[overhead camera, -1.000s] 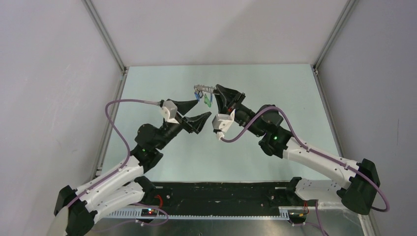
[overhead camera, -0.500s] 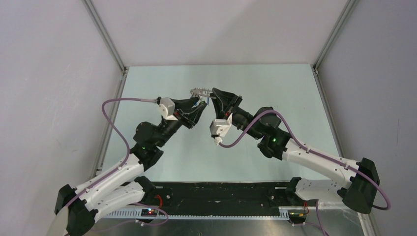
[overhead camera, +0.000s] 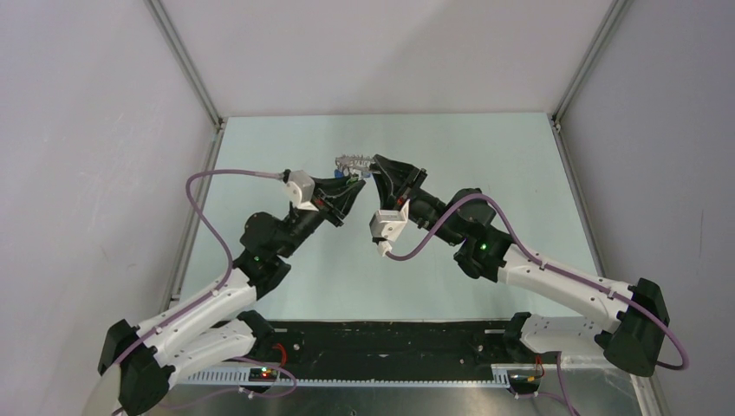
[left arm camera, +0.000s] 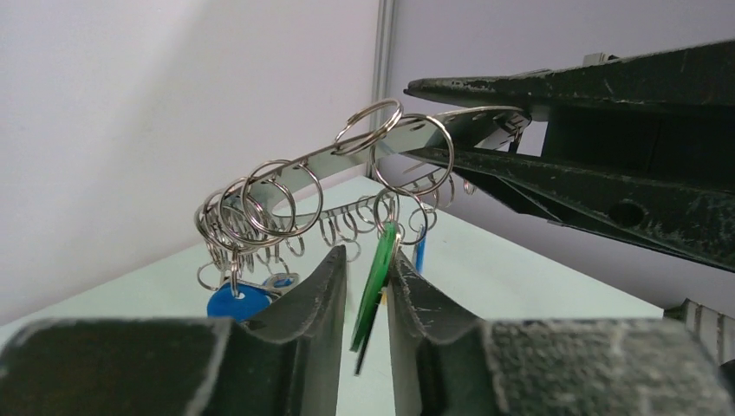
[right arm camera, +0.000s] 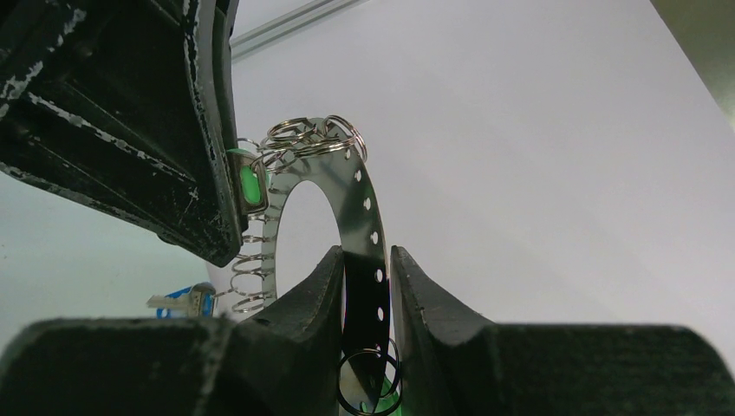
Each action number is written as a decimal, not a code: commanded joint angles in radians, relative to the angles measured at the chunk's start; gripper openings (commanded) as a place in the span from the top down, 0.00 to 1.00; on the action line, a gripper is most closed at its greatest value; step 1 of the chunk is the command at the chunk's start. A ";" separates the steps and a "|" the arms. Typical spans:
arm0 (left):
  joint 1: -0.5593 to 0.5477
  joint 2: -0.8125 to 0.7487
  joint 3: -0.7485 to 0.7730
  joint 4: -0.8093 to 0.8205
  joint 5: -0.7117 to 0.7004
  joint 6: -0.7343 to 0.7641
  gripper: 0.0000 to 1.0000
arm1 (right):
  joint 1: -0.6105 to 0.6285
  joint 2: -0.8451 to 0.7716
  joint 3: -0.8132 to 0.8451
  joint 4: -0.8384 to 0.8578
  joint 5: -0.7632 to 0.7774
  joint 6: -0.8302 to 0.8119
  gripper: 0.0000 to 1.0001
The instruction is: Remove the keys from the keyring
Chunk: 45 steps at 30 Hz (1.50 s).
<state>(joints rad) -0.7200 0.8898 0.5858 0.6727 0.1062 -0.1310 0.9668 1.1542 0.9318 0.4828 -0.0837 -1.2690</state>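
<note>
Left wrist: left jaws, spread wide short of the keyring (left arm camera: pixel 412 134) a second ago, now pinch the green key (left arm camera: pixel 374 276) hanging under it, right jaws clamping its rim above the tabletop (overhead camera: pixel 286 147); extraction seems ready.

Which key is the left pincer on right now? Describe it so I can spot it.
Find the large flat grey metal keyring held in the right pincer. From the small wire rings on its rim hangs a flat green-headed key, pinched in the left pincer. Its neighbour, a round blue-headed key, hangs free.
</note>
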 commanded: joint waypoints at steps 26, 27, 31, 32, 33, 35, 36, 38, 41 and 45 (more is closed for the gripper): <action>-0.004 0.009 0.280 -0.739 -0.071 -0.137 1.00 | -0.185 0.001 -0.053 -0.128 -0.025 0.615 0.68; -0.004 0.022 0.331 -0.837 -0.068 -0.111 1.00 | -0.185 -0.002 -0.080 -0.129 -0.034 0.639 0.66; 0.002 0.089 0.438 -1.041 -0.022 -0.035 1.00 | -0.204 -0.054 -0.174 -0.097 -0.125 0.772 0.62; 0.004 0.117 0.458 -1.073 -0.003 -0.024 1.00 | -0.208 -0.076 -0.203 -0.088 -0.170 0.812 0.62; 0.005 0.133 0.498 -1.135 0.002 -0.007 1.00 | -0.216 -0.087 -0.216 -0.072 -0.197 0.830 0.60; 0.008 0.187 0.555 -1.218 0.029 0.022 1.00 | -0.225 -0.110 -0.248 -0.047 -0.252 0.870 0.59; 0.010 0.225 0.572 -1.241 0.062 0.035 1.00 | -0.227 -0.122 -0.264 -0.038 -0.276 0.894 0.59; 0.010 0.279 0.618 -1.307 0.151 0.098 0.98 | -0.237 -0.139 -0.284 -0.017 -0.321 0.919 0.59; 0.010 0.337 0.672 -1.386 0.146 0.168 0.97 | -0.251 -0.165 -0.299 -0.004 -0.390 0.967 0.56; 0.011 0.366 0.712 -1.424 0.080 0.224 0.99 | -0.260 -0.167 -0.307 -0.003 -0.439 0.997 0.46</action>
<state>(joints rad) -0.7151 1.2518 1.2201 -0.6735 0.1978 -0.0189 0.7162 1.0073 0.6319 0.4068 -0.4335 -0.3492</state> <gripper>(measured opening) 0.026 0.519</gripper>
